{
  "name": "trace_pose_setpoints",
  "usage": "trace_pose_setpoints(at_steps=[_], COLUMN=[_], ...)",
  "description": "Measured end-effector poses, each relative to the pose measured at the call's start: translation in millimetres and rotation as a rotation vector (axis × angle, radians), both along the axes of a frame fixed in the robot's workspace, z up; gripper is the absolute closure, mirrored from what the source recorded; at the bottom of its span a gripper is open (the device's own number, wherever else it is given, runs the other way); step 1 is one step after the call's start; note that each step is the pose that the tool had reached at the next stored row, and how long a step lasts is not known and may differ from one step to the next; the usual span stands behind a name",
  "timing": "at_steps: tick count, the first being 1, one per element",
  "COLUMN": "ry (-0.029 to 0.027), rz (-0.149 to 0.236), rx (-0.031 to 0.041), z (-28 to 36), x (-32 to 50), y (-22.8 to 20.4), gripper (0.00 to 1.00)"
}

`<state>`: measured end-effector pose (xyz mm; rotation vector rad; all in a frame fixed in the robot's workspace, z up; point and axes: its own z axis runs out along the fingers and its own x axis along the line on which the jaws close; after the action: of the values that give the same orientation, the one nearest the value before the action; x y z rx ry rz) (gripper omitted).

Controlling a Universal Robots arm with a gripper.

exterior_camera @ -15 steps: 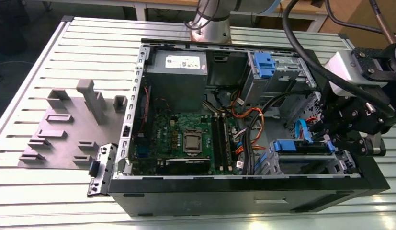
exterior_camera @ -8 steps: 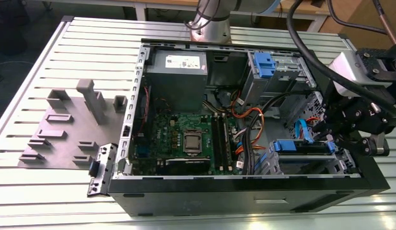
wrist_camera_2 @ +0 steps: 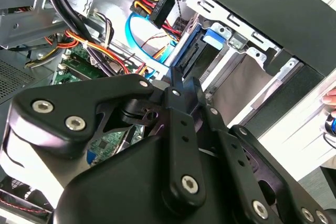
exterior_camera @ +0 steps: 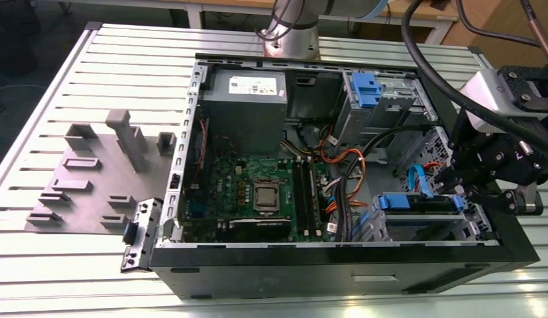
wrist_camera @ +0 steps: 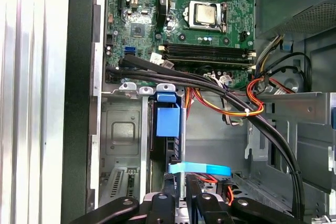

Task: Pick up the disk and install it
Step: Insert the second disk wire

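Open tower case (exterior_camera: 344,262) lies on its side on the slatted table (exterior_camera: 61,99), motherboard (exterior_camera: 256,192) exposed, grey power supply (exterior_camera: 245,99) at the far end, a second blue-handled carrier (exterior_camera: 366,89) parked in the upper bay. The arm comes in from the exterior view's right, wrist tipped down over the lower drive cage (exterior_camera: 424,222), gripper (exterior_camera: 468,179) right at the cage mouth. The disk (exterior_camera: 418,203) sits in that cage, blue handle showing at the opening; in the first wrist view its blue end (wrist_camera: 168,119) stands upright in the slot between the metal cage walls, with the fingers (wrist_camera: 181,195) closed in narrow on its edge, apparently pinching it. Looks like mid-insertion, not fully seated. Risks, judged: the blue SATA cable (wrist_camera: 199,169) and the black cable bundle (wrist_camera: 220,90) run just beside the slot, so a push could snag or pinch them; a slightly tilted carrier could jam its rails against the cage; the knuckles could hit the case rim (wrist_camera_2: 247,3).
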<state>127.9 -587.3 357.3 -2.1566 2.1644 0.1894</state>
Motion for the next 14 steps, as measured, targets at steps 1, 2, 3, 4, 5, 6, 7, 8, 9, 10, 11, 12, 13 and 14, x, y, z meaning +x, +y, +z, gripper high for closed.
trace_pose_setpoints(at_steps=[1,2,3,4,5,6,7,8,9,10,11,12,13,14], ry=[0.0000,0.0000,0.0000,0.0000,0.0000,0.0000,0.0000,0.0000,0.0000,0.0000,0.0000,0.0000,0.0000,0.0000], rz=[0.000,0.000,0.000,0.000,0.000,0.000,0.000,0.000,0.000,0.000,0.000,0.000,0.000,0.000], rx=[-0.0001,-0.0002,0.0000,0.0000,0.0001,0.0002,0.0000,0.0001,0.0001,0.0002,0.0002,0.0000,0.0001,-0.0001], z=[0.1,0.1,0.0,0.0,0.0,-0.1,-0.1,-0.1,-0.1,-0.1,-0.1,0.0,-0.1,0.0], x=[0.0,0.0,0.0,0.0,0.0,0.0,0.0,0.0,0.0,0.0,0.0,0.0,0.0,0.0], y=[0.2,0.5,0.8,1.1,1.7,2.2,2.3,2.3,2.3,2.4,2.5,2.5,2.6,3.1], gripper=[0.76,0.76,0.76,0.76,0.76,0.76,0.76,0.76,0.76,0.76,0.76,0.76,0.76,0.76])
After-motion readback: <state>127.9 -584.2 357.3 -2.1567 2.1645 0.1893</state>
